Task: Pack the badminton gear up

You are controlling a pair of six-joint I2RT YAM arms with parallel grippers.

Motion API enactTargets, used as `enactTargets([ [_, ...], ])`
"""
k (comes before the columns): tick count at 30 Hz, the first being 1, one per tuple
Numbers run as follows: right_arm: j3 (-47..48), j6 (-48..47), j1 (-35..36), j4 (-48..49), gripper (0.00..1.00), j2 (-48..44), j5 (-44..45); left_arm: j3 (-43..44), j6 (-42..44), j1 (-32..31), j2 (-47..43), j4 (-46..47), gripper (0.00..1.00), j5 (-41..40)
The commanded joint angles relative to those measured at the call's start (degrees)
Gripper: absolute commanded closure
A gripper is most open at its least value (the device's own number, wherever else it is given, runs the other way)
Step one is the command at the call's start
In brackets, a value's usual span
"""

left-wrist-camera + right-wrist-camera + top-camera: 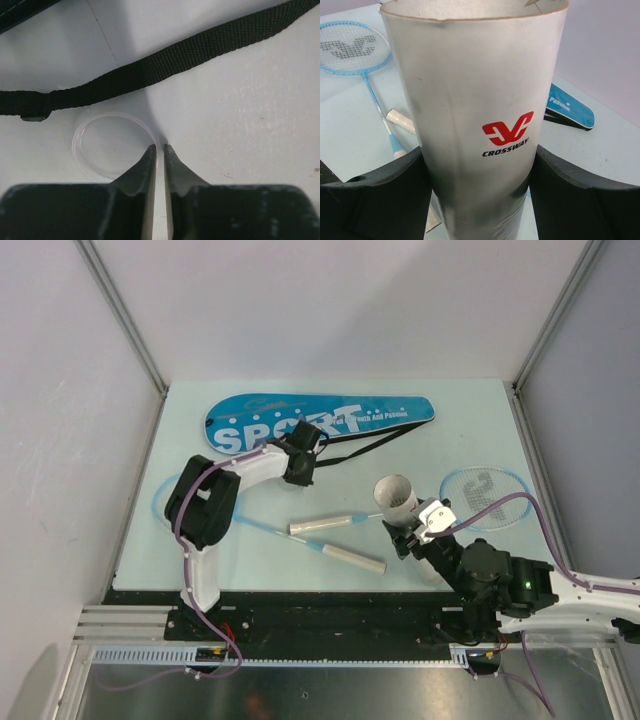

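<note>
The biggest piece, the blue bag [320, 420], lies flat at the far side of the table [460, 420], with its black strap [150, 70] trailing loose in front of it. I judge the bag soft and limp, so it is best taken by the edge of its opening and not by the floppy strap. One racket [485, 495] lies with its head to the right. The second racket [350, 559] has its handle beside the first one's, and its head is partly hidden under the left arm. They look light, with a stiff frame but delicate strings, so the handle is the safe place to take hold. The white tube [475, 90] is upright near the front right, clamped at its lower wall by the right gripper [480, 170]. It is thin cardboard, so a hard squeeze could dent it. Smallest is a clear ring [112, 145], flat on the table just beside the strap. The left gripper [158, 150] has its jaws almost together, and they seem to pinch the ring's rim. The ring looks thin and slippery, and the rim is the only place to hold it.
</note>
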Motion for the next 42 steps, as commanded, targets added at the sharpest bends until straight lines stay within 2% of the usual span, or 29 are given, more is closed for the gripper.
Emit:
enactTargets([
  [1, 0.4, 2.5, 0.5, 0.5, 0.90, 0.8, 0.1, 0.8, -1.4, 1.1, 1.5, -0.8, 0.90, 1.4],
  [3, 0.4, 1.3, 0.5, 0.5, 0.89, 1.8, 1.3, -0.1, -2.1, 1.1, 0.2, -0.9, 1.00, 2.0],
  [7, 0.4, -0.7, 0.5, 0.5, 0.89, 3.5, 2.5, -3.2, -5.4, 1.1, -8.7, 0.0, 1.00, 6.7],
  [8, 0.4, -1.4, 0.4, 0.7, 0.89, 3.9, 2.0, -4.7, -5.6, 1.1, -14.8, 0.5, 1.00, 9.4],
  [11, 0.3, -4.0, 0.3, 2.0, 0.89, 6.1, 2.1, -6.8, -5.7, 1.5, -23.5, 1.4, 1.00, 15.6],
  [12, 0.4, -4.7, 0.2, 2.4, 0.89, 7.5, 2.1, -7.3, -5.6, 2.0, -29.1, 1.6, 1.00, 20.5],
  [15, 0.4, -7.3, -0.8, 4.0, 0.89, 9.8, 1.6, -10.1, -4.1, 3.2, -37.0, 2.8, 1.00, 29.0],
  [16, 0.5, -7.9, -1.5, 4.8, 0.89, 11.3, 1.1, -11.1, -3.3, 3.4, -41.7, 3.8, 1.00, 34.8],
  [20, 1.0, -9.6, -4.5, 5.2, 0.89, 14.0, -7.4, -16.1, 0.9, 3.7, -53.6, 4.8, 1.00, 45.8],
  [25, 2.1, -12.9, -6.6, 4.1, 0.89, 15.6, -20.3, -19.9, 4.8, 3.4, -66.9, 6.2, 1.00, 54.8],
  [31, 2.9, -14.4, -6.9, 2.9, 0.90, 16.4, -26.2, -22.7, 6.0, -1.5, -69.6, 6.7, 1.00, 57.4],
  [35, 3.0, -13.7, -6.9, 2.6, 0.91, 16.3, -26.8, -21.7, 7.0, -7.4, -68.0, 6.7, 1.00, 56.6],
  [42, 3.3, -12.7, -6.9, 2.7, 0.91, 16.0, -26.2, -20.7, 7.6, -11.9, -65.5, 6.7, 1.00, 53.6],
])
